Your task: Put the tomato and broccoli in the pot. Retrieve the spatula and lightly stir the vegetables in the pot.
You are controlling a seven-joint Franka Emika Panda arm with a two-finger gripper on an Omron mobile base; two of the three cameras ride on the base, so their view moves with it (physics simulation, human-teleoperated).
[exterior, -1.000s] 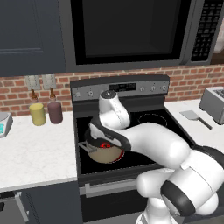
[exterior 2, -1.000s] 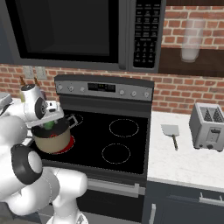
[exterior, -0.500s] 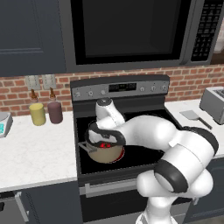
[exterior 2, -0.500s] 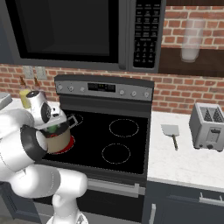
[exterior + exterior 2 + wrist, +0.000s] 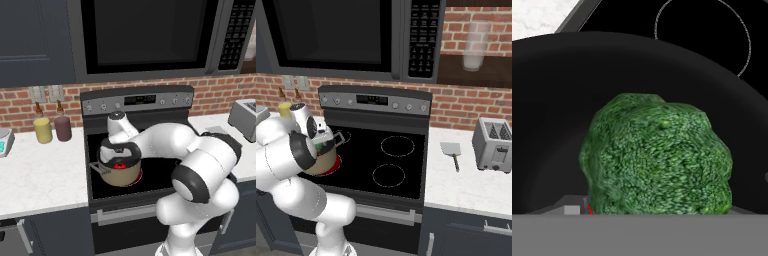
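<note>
The black stove (image 5: 406,165) carries the pot (image 5: 120,172) on its front left burner. Left of it, the white counter (image 5: 40,172) holds a yellow jar (image 5: 43,130) beside a maroon jar (image 5: 63,128). On the right counter (image 5: 466,187), the spatula (image 5: 451,151) lies near the toaster (image 5: 498,145).

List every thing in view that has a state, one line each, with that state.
Tan-sided round pot: upright on the stove's front left burner, no lid.
Bumpy green broccoli: inside the pot.
Small red tomato: inside the pot, partly hidden.
Red-glowing burner: on, under the pot.
Flat grey spatula: lying on the white counter beside the toaster, untouched.
Gripper: over the pot's mouth; jaw state not visible.
</note>
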